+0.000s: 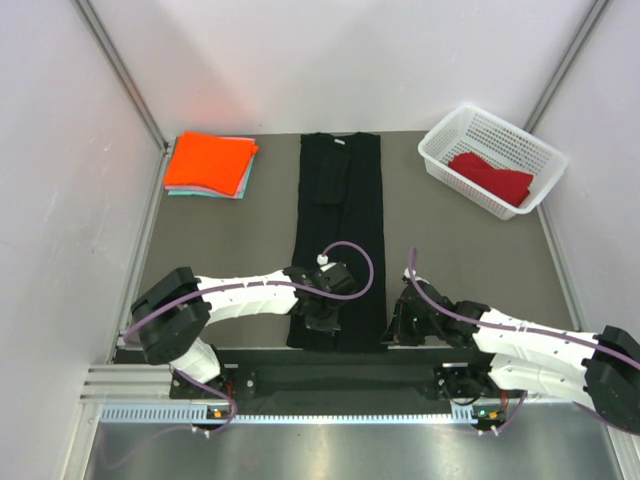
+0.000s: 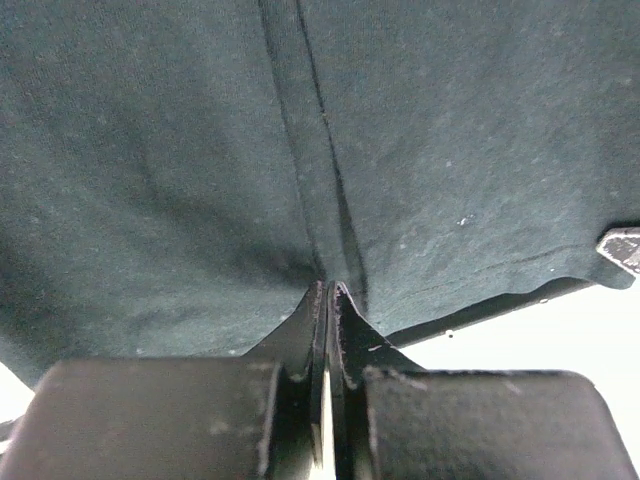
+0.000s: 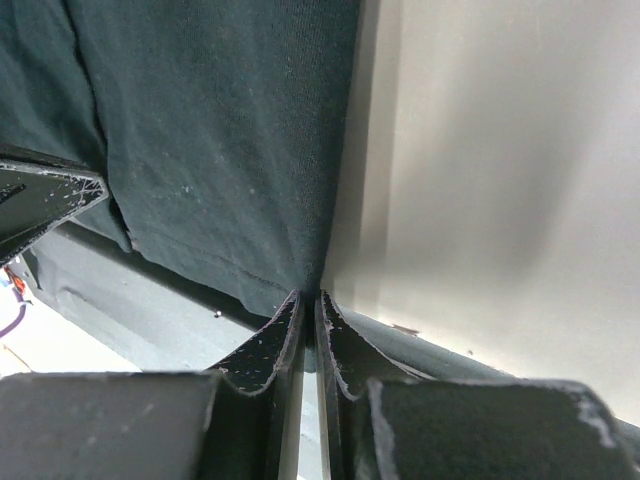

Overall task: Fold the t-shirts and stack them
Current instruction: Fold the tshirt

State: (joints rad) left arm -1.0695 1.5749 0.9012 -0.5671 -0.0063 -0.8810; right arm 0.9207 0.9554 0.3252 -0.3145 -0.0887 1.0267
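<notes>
Lying as a long narrow strip down the middle of the table: black tee. Pinching its near hem at bottom centre with the left pincer, clenched on cloth. Pinching its lower right corner with the right pincer, likewise clenched. Sitting folded at upper left: orange tee over teal tee. Waiting in the basket at upper right: red tee. Likely starting the crosswise fold; next, opening the left pincer and shifting it to the black tee's lower left corner.
</notes>
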